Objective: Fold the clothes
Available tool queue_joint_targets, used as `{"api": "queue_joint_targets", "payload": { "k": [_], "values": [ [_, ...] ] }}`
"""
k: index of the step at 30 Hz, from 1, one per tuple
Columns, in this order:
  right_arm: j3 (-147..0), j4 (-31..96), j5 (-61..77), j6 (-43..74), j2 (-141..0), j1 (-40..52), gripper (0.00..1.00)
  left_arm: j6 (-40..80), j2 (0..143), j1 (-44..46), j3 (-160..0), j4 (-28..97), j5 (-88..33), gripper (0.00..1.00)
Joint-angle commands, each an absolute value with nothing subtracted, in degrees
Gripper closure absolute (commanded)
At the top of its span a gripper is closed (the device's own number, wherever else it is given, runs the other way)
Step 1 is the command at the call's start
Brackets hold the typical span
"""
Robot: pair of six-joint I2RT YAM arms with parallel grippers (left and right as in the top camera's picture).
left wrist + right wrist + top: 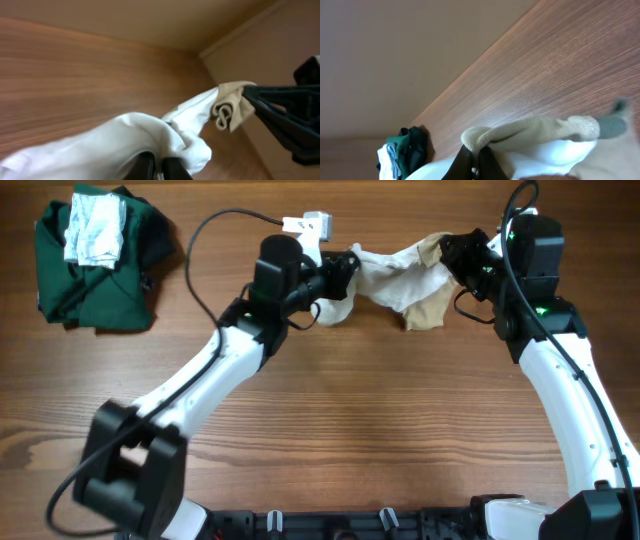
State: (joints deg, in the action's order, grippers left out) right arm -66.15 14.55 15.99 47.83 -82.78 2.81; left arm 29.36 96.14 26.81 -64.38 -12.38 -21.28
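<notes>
The clothes (395, 280), one small white garment with a khaki-tan part, are stretched out between the two arms over the far middle of the desk (330, 410). The left fingers (343, 268) are closed on the white end, at the left of the garment. In the left wrist view the white cloth (130, 140) bunches up directly over the two dark fingers (145, 167), which stand pressed close together. The right fingers (458, 260) are closed on the tan end, at the right. In the right wrist view the tan edge (530, 132) folds over the finger tips (462, 165), with white cloth below it. The middle of the garment sags, and a tan flap (425, 315) hangs on the near side. Whether it touches the desk cannot be told. Well apart, at the far left of the desk, lies a crumpled dark green garment (100, 295) with a whitish-grey cloth (95, 230) on top of it
</notes>
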Motion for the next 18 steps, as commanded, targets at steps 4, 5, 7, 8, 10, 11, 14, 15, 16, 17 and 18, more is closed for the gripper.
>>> {"api": "queue_joint_targets", "payload": {
  "k": [4,5,7,8,10,11,14,15,16,17,18],
  "values": [
    [-67.64,14.39,14.76,46.48,-80.18,0.67,0.96,20.95,87.64,21.85,-64.90,-4.78,-18.17,0.96],
    [-67.64,14.39,14.74,46.44,-79.68,0.67,0.96,20.93,87.18,21.56,-64.90,-4.10,-18.20,0.96],
    [-67.61,14.41,14.74,46.37,-78.65,0.67,0.96,19.46,86.67,21.47,-64.90,-2.87,-18.20,0.96],
    [-67.64,14.44,14.74,46.04,-78.24,0.67,0.96,19.46,86.61,21.47,-64.90,-2.44,-18.22,0.96],
    [-67.64,14.87,14.74,45.36,-77.71,0.67,0.96,19.46,86.56,21.47,-64.90,-1.87,-18.44,0.96],
    [-67.61,15.42,14.74,45.36,-77.60,0.67,0.96,19.46,86.56,21.47,-64.90,-1.63,-18.48,0.96],
    [-67.61,17.12,13.72,45.15,-77.60,0.67,0.96,19.44,86.56,21.45,-64.90,-1.39,-18.41,0.96],
    [-67.61,17.45,13.15,45.12,-77.60,0.67,0.96,18.52,86.56,21.45,-64.90,-1.43,-18.41,0.96],
    [-67.61,17.54,12.82,44.99,-77.62,0.67,0.96,17.37,86.56,21.45,-64.90,-1.43,-18.37,0.96],
    [-67.61,17.50,12.82,45.06,-77.62,0.67,0.96,16.21,86.56,21.45,-64.90,-1.43,-18.37,0.96],
    [-67.61,17.39,12.82,45.17,-77.62,0.67,0.96,15.90,86.59,21.45,-64.90,-1.43,-18.37,0.96]
  ]
}}
